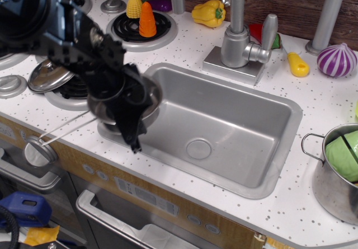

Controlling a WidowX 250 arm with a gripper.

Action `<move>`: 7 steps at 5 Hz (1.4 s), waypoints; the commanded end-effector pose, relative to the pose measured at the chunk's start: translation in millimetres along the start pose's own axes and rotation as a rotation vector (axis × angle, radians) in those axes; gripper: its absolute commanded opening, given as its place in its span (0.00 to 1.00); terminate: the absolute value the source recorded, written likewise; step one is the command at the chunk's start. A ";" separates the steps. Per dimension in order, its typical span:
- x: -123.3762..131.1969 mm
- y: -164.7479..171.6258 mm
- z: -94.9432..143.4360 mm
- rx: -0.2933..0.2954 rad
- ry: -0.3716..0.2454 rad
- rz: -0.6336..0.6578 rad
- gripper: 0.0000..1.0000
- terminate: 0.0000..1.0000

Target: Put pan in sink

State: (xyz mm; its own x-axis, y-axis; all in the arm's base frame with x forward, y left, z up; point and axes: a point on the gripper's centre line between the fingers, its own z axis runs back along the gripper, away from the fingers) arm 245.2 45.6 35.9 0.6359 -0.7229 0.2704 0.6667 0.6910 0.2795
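Carrying step, judged about half done. Pan [120, 108] held up off the counter at the sink's [268, 148] left rim, mostly hidden under the black gripper [134, 131]. Only part of the shiny bowl and the long wire handle [64, 130] showing, the handle trailing out toward the front-left edge of the counter. Jaws clamped on the pan's rim, to judge from the pan hanging with the arm; exact finger contact hidden by the wrist.

To finish well:
- Move right, toward the drain [198, 148], until the whole bowl is past the left wall of the basin.
- Keep the pan high enough to clear the rim while crossing; catching the bowl on that edge could twist it in the grip.
- Mind the handle: long, thin, sticking out behind, likely to scrape the front lip or drag over the counter if lowered too soon.
- Lower straight down, set the bottom flat on the basin floor, then release and lift clear.

Little else in the way. Steel lid [47, 74] on the burner at the left edge, well behind the path. Faucet [238, 36] at the back edge, carrot [147, 20] and corn [134, 6] on the rear burner, pot [335, 176] at the front-right corner, all apart from the basin's middle.
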 end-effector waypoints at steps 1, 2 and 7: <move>41.9 11.3 5.9 0.015 -0.106 -0.220 0.00 0.00; 69.5 3.8 -8.8 0.024 -0.109 -0.295 0.00 0.00; 89.6 -3.6 -53.7 0.006 -0.245 -0.378 1.00 1.00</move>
